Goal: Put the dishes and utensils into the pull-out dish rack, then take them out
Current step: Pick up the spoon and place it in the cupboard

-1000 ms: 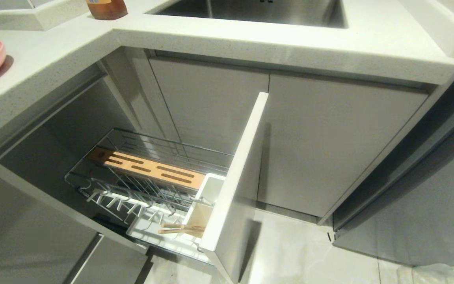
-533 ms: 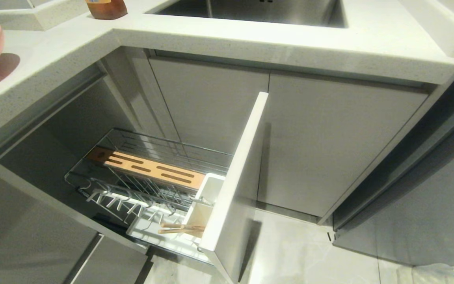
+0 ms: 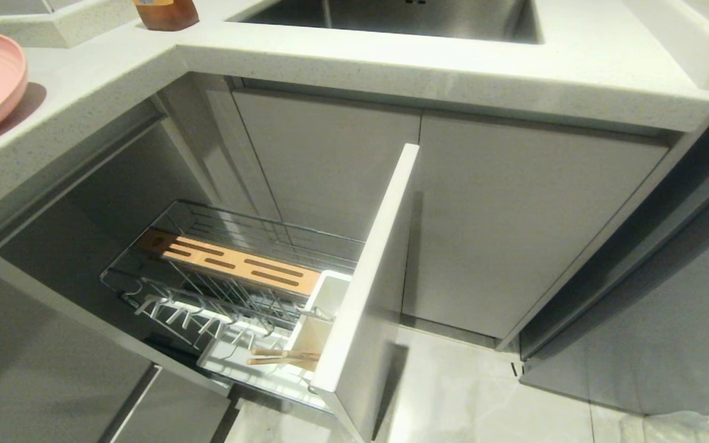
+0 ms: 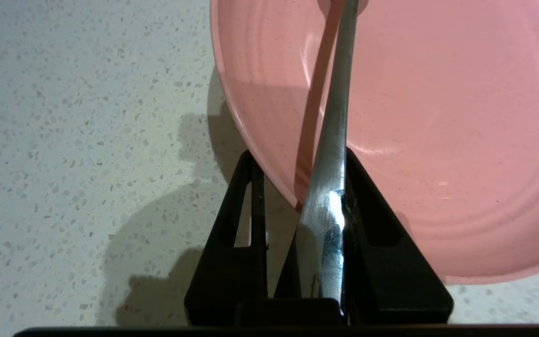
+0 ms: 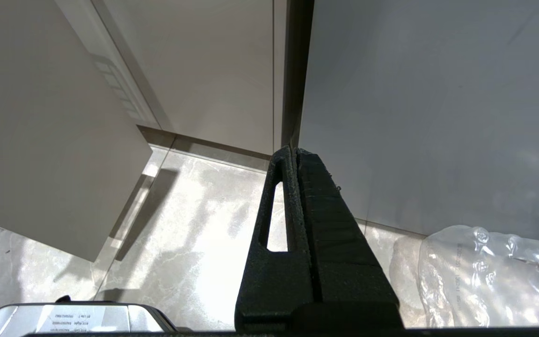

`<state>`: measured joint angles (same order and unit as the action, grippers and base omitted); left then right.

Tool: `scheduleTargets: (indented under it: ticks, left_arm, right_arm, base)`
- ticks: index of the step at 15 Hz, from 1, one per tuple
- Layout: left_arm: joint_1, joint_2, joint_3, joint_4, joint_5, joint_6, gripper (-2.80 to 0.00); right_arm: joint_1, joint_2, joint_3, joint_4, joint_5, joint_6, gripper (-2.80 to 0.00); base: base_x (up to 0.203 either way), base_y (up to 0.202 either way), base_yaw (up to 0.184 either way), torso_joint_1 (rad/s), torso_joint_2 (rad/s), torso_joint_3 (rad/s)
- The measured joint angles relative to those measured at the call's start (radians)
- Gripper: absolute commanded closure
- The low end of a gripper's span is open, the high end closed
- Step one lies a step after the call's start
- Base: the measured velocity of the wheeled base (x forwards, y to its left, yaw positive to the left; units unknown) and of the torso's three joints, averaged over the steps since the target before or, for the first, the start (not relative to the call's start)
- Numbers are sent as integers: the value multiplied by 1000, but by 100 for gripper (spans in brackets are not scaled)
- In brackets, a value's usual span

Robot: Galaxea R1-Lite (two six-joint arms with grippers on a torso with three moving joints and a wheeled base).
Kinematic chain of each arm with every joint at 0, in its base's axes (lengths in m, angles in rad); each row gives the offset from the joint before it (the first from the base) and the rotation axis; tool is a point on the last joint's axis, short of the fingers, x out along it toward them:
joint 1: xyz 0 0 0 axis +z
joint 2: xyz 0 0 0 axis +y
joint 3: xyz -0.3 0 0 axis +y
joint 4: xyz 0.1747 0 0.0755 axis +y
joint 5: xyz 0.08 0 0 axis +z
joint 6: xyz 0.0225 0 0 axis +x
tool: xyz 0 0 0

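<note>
My left gripper [image 4: 300, 164] is clamped on the rim of the pink plate [image 4: 438, 117], one black finger [image 4: 232, 243] below the plate's edge and the other on its upper face. A slim metal utensil handle [image 4: 332, 154] runs out from between those fingers and lies across the plate's face; I cannot tell whether it is a fork or a spoon, since its far end is cut off. The plate stands tilted, its gripped edge raised off the speckled table [image 4: 77, 117], and it throws a shadow on that table just beside my fingers. From the head view the plate shows at the far left on the table, though my left gripper itself lies outside that view.

Well away from that gripper, below the table and further right, the pull-out dish rack [image 3: 207, 289] stands drawn out. Its slotted wood strip [image 3: 231, 261] runs along the back side of the wire basket, the white utensil cup [image 3: 324, 307] sits against the tall white front panel [image 3: 373, 277], and the wooden chopsticks [image 3: 280, 357] stick out of that cup over the drip tray [image 3: 231, 360]. Up on the table behind sit an amber bottle [image 3: 167, 13] and the steel sink [image 3: 404, 18].

My right gripper [image 5: 296, 157] hangs parked near the floor, its two fingers pressed together on nothing, with a cabinet door [image 5: 438, 107] ahead and a crumpled clear plastic bag [image 5: 489, 276] on the tiles [image 5: 194, 243] beside it.
</note>
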<state>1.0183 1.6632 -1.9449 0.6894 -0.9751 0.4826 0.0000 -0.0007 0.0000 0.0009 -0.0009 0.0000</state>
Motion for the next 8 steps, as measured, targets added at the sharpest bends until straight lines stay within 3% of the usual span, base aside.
scheduleTargets:
  ticks: [8]
  left_arm:
    - [46, -65, 0, 4, 0, -24, 0]
  right_arm:
    - [0, 0, 0, 0, 0, 0, 0]
  base:
    - [0, 0, 0, 0, 0, 0]
